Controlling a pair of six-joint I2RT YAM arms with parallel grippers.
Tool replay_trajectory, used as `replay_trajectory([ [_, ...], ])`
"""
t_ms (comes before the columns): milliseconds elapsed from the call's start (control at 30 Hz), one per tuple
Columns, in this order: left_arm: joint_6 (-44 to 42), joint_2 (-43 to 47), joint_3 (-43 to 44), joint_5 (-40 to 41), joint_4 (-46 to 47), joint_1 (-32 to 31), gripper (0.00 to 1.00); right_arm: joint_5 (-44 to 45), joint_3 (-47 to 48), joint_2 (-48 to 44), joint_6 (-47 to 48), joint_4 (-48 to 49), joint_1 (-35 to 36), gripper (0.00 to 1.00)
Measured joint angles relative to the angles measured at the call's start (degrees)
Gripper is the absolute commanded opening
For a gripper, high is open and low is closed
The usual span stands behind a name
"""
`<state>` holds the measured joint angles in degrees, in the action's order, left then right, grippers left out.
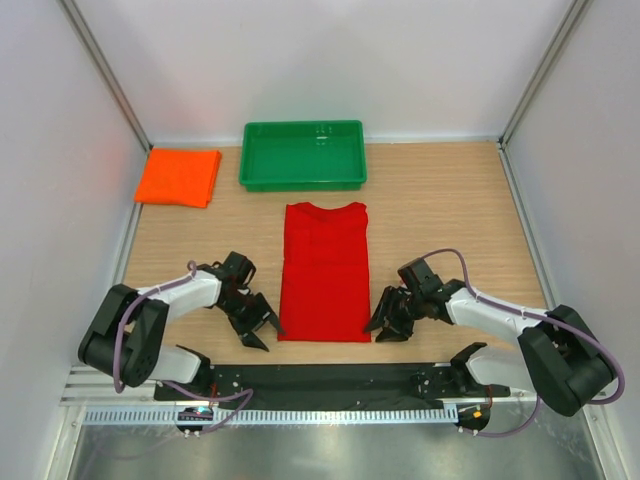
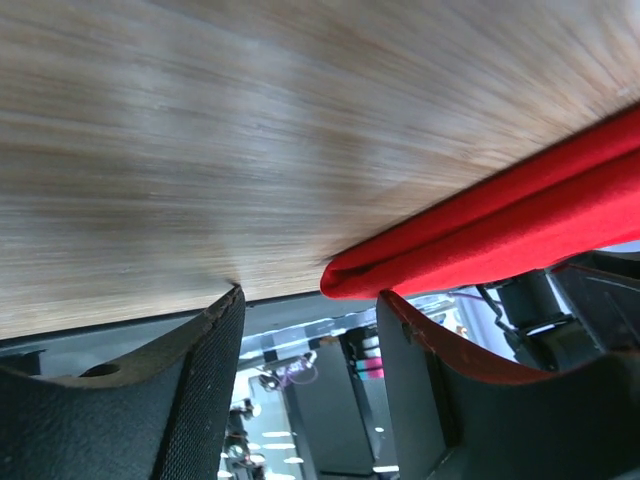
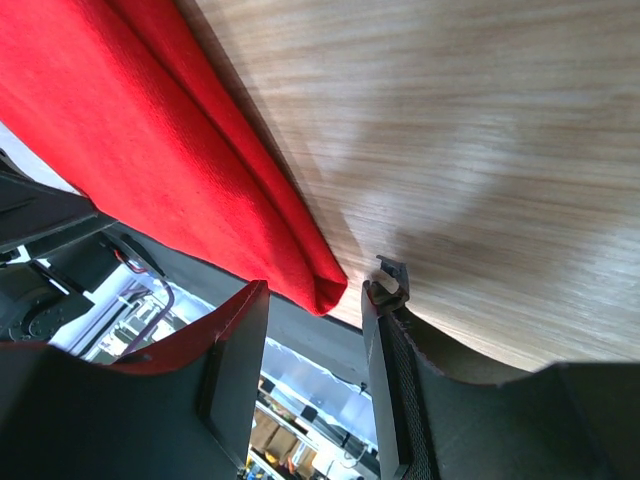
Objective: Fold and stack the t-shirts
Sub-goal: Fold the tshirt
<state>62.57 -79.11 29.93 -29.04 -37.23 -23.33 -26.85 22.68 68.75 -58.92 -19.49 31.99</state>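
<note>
Two grippers (image 1: 262,332) (image 1: 383,328) agape beside red t-shirt (image 1: 324,275) hem corners

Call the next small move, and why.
Probably nudge in and close both: the left gripper and right gripper sit open at the near corners of the red t-shirt, nothing gripped, and it is only a long strip, not yet folded crosswise.

No writing can be read in any view.
The red t-shirt (image 1: 324,270) lying between the left claw (image 1: 258,327) and the right claw (image 1: 386,324) is plain. So are the orange t-shirt (image 1: 179,177) and the green tray (image 1: 300,184) well beyond them. The clutter behind each claw's fingers is too blurred to read.
</note>
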Motion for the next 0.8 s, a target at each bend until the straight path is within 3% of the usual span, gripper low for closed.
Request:
replay_trajectory([
  [300,3.61,-1.53,-0.57,-1.29,0.76,0.00,0.50,-0.28,-0.59,-0.94,-0.07,-1.11,0.74,0.50],
  [800,4.63,-1.40,-0.09,-1.03,3.19,0.00,0.53,-2.58,-1.64,0.09,-0.76,1.97,1.18,0.51],
])
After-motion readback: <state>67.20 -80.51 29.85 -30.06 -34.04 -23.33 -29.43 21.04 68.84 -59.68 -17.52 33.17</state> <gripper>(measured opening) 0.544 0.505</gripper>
